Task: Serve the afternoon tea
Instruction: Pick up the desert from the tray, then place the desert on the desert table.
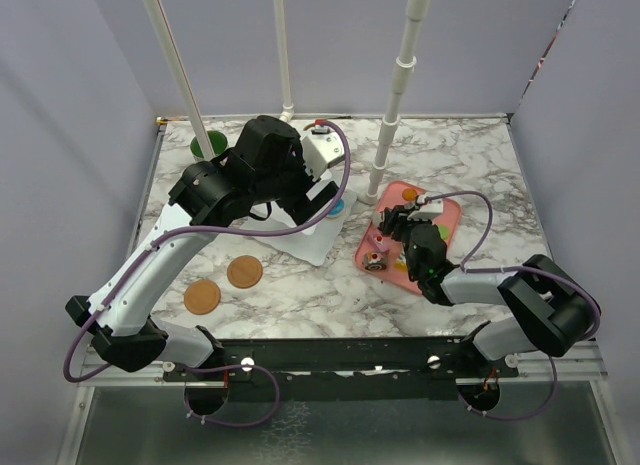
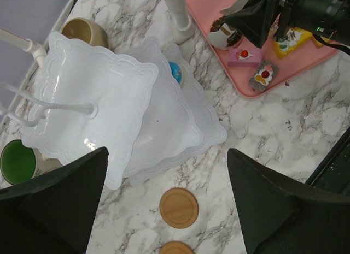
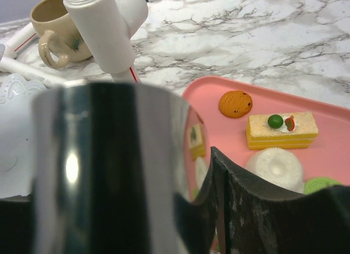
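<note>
The white three-tier stand (image 2: 98, 101) stands left of centre, and my left gripper (image 2: 167, 155) hovers open above its near edge with nothing between the jaws. A blue pastry (image 2: 175, 71) lies on the bottom plate. The tan mug (image 2: 85, 30) and the green-lined mug (image 2: 16, 161) sit behind the stand. My right gripper (image 3: 115, 183) is closing on the metal tongs (image 3: 109, 155) over the pink tray (image 3: 328, 109). The tray holds a cookie (image 3: 235, 103), a yellow cake slice (image 3: 281, 131) and a white donut (image 3: 274, 166). The tongs' tips are hidden.
Two round wooden coasters (image 1: 244, 272) (image 1: 201, 296) lie on the marble in front of the stand. A white pole (image 1: 395, 105) rises between the stand and the pink tray (image 1: 450, 217). Two more poles stand at the back left. Purple walls close in the table.
</note>
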Controlling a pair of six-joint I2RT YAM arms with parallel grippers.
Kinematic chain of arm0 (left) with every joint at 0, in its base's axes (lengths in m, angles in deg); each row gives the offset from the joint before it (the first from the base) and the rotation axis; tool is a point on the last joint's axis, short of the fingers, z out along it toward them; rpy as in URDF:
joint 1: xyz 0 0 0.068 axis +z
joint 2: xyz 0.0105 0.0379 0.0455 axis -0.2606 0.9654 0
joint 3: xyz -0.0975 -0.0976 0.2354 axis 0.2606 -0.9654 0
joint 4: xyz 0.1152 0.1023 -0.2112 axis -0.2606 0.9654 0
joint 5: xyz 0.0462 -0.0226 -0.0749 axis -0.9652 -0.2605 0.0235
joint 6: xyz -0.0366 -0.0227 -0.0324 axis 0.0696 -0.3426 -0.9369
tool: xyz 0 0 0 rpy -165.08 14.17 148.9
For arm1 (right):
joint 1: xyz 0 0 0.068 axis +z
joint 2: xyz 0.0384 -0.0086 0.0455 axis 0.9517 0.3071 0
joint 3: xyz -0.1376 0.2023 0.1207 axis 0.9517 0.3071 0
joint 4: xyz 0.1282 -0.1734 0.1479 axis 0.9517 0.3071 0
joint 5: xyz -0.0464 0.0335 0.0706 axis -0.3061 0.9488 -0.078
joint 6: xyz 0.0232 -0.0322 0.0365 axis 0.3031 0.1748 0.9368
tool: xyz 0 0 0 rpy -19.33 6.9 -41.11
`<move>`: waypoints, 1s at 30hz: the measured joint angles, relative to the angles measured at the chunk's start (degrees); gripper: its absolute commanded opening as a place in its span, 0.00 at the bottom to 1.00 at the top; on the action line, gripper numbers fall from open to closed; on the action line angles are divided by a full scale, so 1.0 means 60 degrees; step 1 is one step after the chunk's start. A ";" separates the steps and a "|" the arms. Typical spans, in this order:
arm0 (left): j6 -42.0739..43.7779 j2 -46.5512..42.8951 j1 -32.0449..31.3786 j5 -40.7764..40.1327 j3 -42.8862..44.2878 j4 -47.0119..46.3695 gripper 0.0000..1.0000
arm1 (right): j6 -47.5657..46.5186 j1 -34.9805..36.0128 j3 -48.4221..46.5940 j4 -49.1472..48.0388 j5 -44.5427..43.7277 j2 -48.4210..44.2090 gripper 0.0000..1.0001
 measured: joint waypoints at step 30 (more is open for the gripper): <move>0.0084 -0.0044 0.0000 -0.0004 0.0193 -0.0004 0.91 | 0.0106 0.1490 -0.0506 0.0812 0.2510 -0.0962 0.43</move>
